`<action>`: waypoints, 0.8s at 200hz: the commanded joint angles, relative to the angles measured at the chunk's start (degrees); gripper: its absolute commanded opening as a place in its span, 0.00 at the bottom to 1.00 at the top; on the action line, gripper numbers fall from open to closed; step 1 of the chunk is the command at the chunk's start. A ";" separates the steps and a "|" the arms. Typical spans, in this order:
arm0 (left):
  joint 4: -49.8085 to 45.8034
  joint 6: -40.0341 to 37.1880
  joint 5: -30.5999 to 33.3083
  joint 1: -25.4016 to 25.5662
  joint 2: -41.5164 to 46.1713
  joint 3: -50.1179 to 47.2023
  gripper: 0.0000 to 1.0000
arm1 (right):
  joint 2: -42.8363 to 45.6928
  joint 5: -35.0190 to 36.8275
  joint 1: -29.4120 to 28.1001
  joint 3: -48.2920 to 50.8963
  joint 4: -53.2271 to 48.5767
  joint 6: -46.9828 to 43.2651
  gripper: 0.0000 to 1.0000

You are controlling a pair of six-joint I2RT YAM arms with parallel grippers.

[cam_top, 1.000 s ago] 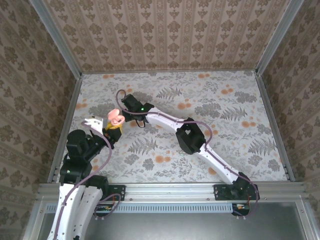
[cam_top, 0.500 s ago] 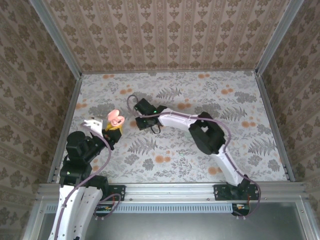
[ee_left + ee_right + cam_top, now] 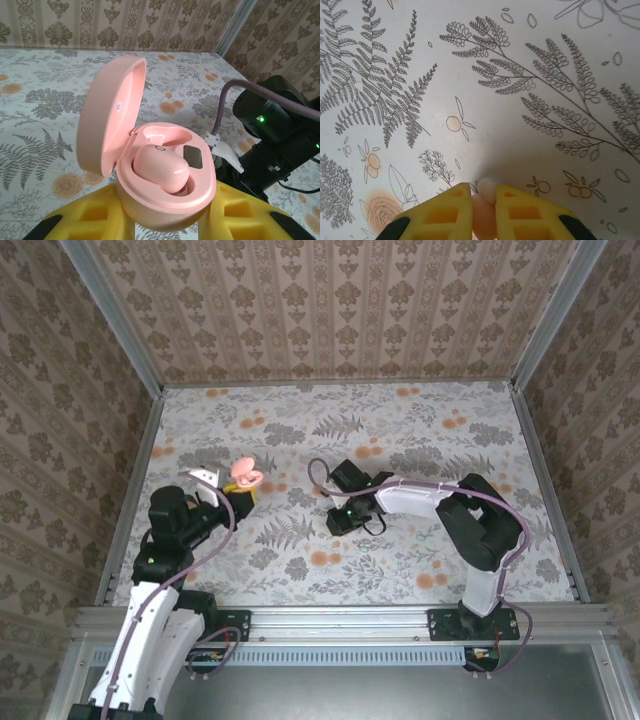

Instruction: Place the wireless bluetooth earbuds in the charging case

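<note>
Fern-and-flower printed sheeting covers the table (image 3: 430, 430), which is boxed in by walls of brown damask wallpaper (image 3: 330, 310) on three sides. Over the left part of the table, the left gripper (image 3: 243, 497) is closed on a pink oval plastic charging case (image 3: 246, 476). In the left wrist view its yellow waffle-moulded fingers (image 3: 85, 220) clamp the lower shell of the case (image 3: 200, 195) from both sides. The case's hinged lid (image 3: 110, 115) stands open, tilted back to the left. One smooth pink earbud (image 3: 160, 167) sits in the nearer well. Just behind it, the other well is empty, and a small dark rectangle (image 3: 192, 157) sits on the case's face beside the wells. To the right of the case, and apart from it, the right gripper (image 3: 338, 520) hangs near the middle of the table at the end of its white and black arm (image 3: 420, 495). The arm's black wrist with green lights (image 3: 265, 125) stands beyond the case in the left wrist view. In the right wrist view the right gripper (image 3: 483, 200) points down at the printed surface (image 3: 545, 125). Its yellow fingers (image 3: 445, 212) are pinched on a second, pale pink earbud (image 3: 487, 191), whose rounded tip pokes out just past the fingertips. Whether that tip touches the sheeting cannot be told.
</note>
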State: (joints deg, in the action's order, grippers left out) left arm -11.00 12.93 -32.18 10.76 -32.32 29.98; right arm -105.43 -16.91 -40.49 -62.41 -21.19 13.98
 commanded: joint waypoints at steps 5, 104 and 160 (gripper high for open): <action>5.82 0.72 -2.60 -0.31 -1.67 -0.01 0.00 | 0.38 -0.40 1.88 -1.49 -4.96 -2.10 0.20; 3.89 -0.89 -2.36 -0.32 -1.36 0.61 0.00 | 11.75 3.28 2.72 -2.95 -10.84 14.32 0.37; 5.01 -0.47 -2.42 -0.26 -2.04 -0.27 0.00 | 12.02 5.28 -4.90 2.30 -3.76 26.34 0.24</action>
State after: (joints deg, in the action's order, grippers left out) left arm -8.05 12.88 -33.28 10.79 -34.39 29.98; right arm -90.56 -13.50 -42.50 -61.56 -26.83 33.69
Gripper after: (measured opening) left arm 0.304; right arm 0.258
